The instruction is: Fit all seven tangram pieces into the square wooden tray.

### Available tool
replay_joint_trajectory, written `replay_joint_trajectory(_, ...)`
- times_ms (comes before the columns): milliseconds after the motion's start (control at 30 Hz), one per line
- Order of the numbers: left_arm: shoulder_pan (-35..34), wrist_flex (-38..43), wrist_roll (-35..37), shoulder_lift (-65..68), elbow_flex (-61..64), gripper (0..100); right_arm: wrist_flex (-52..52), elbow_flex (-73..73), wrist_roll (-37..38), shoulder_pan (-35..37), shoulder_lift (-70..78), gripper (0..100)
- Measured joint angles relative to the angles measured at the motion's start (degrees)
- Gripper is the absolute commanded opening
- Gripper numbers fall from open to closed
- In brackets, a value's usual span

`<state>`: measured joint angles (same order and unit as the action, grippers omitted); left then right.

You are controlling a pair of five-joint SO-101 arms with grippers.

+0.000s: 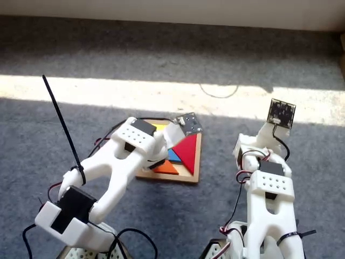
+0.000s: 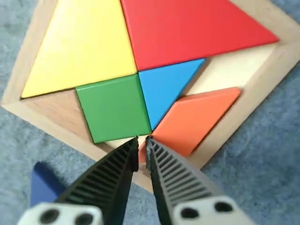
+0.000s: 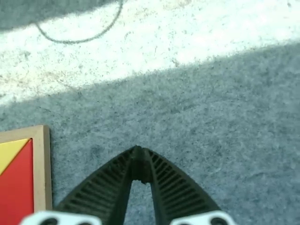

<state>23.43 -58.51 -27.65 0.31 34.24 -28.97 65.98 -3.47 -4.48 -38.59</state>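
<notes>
Within the square wooden tray (image 2: 51, 124), five pieces are seen lying flat and edge to edge: a yellow triangle (image 2: 89, 42), a red triangle (image 2: 187, 28), a green square (image 2: 112, 105), a blue triangle (image 2: 166, 86) and an orange parallelogram (image 2: 194, 117). A bare wood gap (image 2: 58, 108) is left between the yellow triangle, the green square and the rim. A pale patch (image 2: 229, 70) is seen between the red triangle and the orange parallelogram; whether it is tray floor or a light piece cannot be told.

Just outside the rim, a dark blue piece (image 2: 42, 185) lies on the grey carpet (image 1: 172, 216), on which the tray (image 1: 197, 167) itself rests.

The left pincer (image 2: 142, 143) is held over the tray where the green square and the orange parallelogram meet. Its fingers are drawn almost together and nothing is gripped. The right pincer (image 3: 139, 161) is closed and empty, low over the carpet beside the tray.

The filling is judged well advanced but unfinished. The dark blue piece would next have to be gripped, which calls for the left pincer to be opened, and then turned to match a gap.
</notes>
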Motion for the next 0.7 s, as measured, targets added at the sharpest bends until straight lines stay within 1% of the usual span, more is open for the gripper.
replay_joint_trajectory(200,4.6,0.4,2.3,0.0,0.0,5,0.0,0.0,0.0,0.0,0.0,0.5)
replay_joint_trajectory(367,5.0,0.3,5.6,-1.1,0.0,5,0.0,0.0,0.0,0.0,0.0,0.5)
replay_joint_trajectory(467,5.6,0.0,6.2,-3.6,0.0,5,0.0,0.0,0.0,0.0,0.0,0.5)
replay_joint_trajectory(700,5.5,-6.1,6.2,-13.9,0.0,5,0.0,0.0,0.0,0.0,0.0,0.5)
